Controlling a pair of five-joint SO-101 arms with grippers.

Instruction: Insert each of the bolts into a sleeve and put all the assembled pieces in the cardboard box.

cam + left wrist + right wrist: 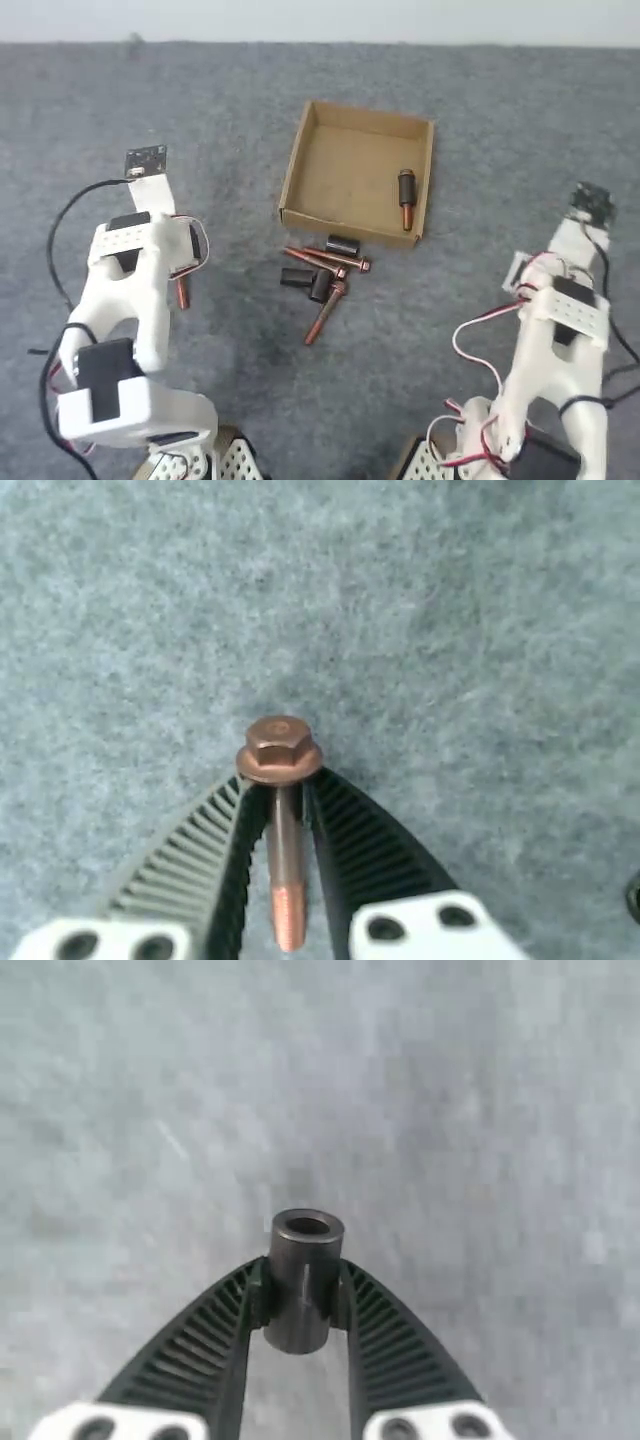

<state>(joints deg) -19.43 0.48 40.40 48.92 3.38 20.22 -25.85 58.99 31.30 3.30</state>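
A bolt (281, 755) is clamped by its shank in the fingers of the left gripper (285, 792), and a sleeve (305, 1260) is gripped likewise by the right gripper (303, 1285). Tip and bore should be aligned on one axis before pushing. Farther off, one assembled piece (406, 200) is laid in the cardboard box (295, 170).

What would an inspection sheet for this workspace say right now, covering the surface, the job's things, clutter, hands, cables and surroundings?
Surface: grey carpet, nothing spilled on it.
Job's things: the cardboard box holds one assembled piece; loose bolts and sleeves lie piled just in front of it.
Clutter: nothing seen.
Hands: the left hand is shut on a bolt, head pointing outward; the right hand is shut on a sleeve, bore facing out.
Cables: a black cable loops beside the left arm; white and red wires hang by the right arm; both are clear of the pile.
Surroundings: a pale wall beyond the carpet.
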